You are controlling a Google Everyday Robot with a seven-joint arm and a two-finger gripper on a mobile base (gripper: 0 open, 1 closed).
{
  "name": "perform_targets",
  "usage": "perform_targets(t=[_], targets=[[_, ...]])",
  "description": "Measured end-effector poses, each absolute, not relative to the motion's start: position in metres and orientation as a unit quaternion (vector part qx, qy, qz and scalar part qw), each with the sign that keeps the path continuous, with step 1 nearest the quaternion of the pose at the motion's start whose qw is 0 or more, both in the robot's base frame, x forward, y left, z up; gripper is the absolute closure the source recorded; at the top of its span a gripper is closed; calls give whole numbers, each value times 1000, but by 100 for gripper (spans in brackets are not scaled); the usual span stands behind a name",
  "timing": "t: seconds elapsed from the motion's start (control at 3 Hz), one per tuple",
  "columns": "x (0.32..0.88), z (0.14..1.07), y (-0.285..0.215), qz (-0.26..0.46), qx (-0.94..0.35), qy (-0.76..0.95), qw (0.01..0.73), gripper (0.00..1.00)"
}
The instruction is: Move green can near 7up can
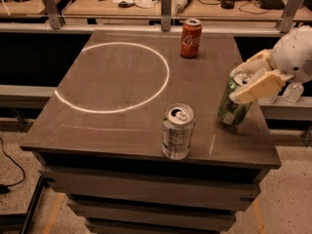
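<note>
Three cans are on the dark table (122, 130), one of each kind. The red Coca-Cola can (191, 38) stands upright at the far side. The 7up can (177, 131) stands upright close to the near edge. The green can (231, 108) is at the right edge, just right of the 7up can and apart from it, tilted. The single gripper (246, 82) reaches in from the right, its two fingers clamped on the green can's upper end. One white circle (113, 77) is marked on the left half.
</note>
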State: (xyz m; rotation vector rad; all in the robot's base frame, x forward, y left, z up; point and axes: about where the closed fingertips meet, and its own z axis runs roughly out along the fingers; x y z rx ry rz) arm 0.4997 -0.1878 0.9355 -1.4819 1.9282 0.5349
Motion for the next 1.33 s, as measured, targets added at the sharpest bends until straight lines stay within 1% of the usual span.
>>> perform_targets(t=[0.33, 0.67, 1.0, 1.33], targets=[[477, 935, -204, 206, -567, 729, 324, 100], [451, 941, -198, 204, -573, 729, 314, 100], [434, 944, -186, 200, -583, 728, 299, 96], [427, 921, -161, 205, -598, 728, 264, 73]])
